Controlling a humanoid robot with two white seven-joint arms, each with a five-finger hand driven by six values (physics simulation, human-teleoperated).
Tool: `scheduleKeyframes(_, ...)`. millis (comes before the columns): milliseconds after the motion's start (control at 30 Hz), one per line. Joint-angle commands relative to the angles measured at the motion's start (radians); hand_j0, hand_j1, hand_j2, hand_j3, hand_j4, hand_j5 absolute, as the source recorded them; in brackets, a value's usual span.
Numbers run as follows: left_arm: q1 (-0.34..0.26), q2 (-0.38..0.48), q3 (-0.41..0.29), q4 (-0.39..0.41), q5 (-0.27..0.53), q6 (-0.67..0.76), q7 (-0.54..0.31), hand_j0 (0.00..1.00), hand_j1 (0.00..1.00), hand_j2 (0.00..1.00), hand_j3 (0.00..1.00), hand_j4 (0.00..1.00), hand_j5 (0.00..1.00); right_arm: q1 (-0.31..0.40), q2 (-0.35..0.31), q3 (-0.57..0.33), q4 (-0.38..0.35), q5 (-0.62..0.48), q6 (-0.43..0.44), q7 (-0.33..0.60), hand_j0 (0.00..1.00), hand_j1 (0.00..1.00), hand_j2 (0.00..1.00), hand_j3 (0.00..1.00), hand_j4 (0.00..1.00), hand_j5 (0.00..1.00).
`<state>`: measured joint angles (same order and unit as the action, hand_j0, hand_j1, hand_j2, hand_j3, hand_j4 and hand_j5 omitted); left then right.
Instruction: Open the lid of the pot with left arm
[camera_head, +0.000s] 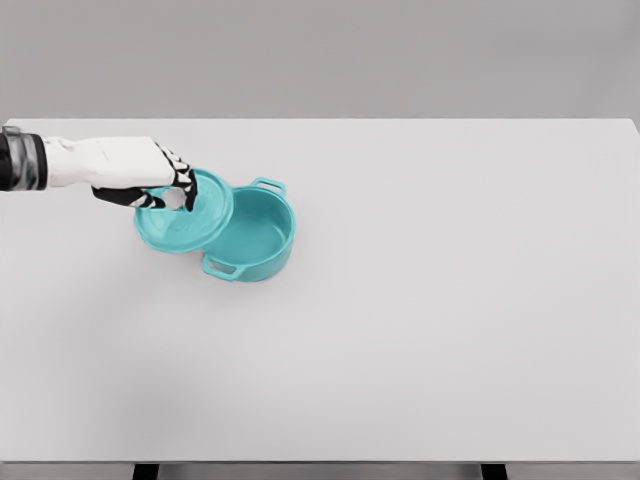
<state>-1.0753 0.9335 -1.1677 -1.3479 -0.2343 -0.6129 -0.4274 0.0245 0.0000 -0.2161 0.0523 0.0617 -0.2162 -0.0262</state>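
- Bare table (400, 380) lay nearest me
- My left hand (165, 186) pinched the lid (185, 215), off the pot (258, 238); I judged it needed lowering level, leftward

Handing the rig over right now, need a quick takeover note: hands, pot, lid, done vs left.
Left hand: fingers closed on the lid, arm coming in from the left edge.
Right hand: not in view.
Pot: teal, standing on the white table, left of centre, both side handles visible, inside looks empty.
Lid: off the opening, shifted to the pot's left and tilted, its right edge overlapping the pot's rim; whether it touches the rim cannot be told.
Done: the pot is mostly uncovered.
Left: probably move the lid clear, set it on the table and release.
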Motion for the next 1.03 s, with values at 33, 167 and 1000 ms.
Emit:
scheduleKeyframes(33,-0.002,0.028,0.003,0.056,0.003,0.002,0.001,0.54,0.54,0.54,0.54,0.54,0.54,0.000,0.000,0.000,0.000,0.000,0.000,0.000,1.00,1.00,1.00,1.00,1.00,1.00)
scheduleKeyframes(167,0.002,0.022,0.003,0.121,-0.002,0.002,-0.001,0.54,0.54,0.54,0.54,0.54,0.54,0.000,0.000,0.000,0.000,0.000,0.000,0.000,1.00,1.00,1.00,1.00,1.00,1.00)
scheduleKeyframes(1000,0.040,0.071,0.063,0.190,0.003,0.002,0.001,1.00,1.00,1.00,1.00,1.00,1.00,0.000,0.000,0.000,0.000,0.000,0.000,0.000,1.00,1.00,1.00,1.00,1.00,1.00)
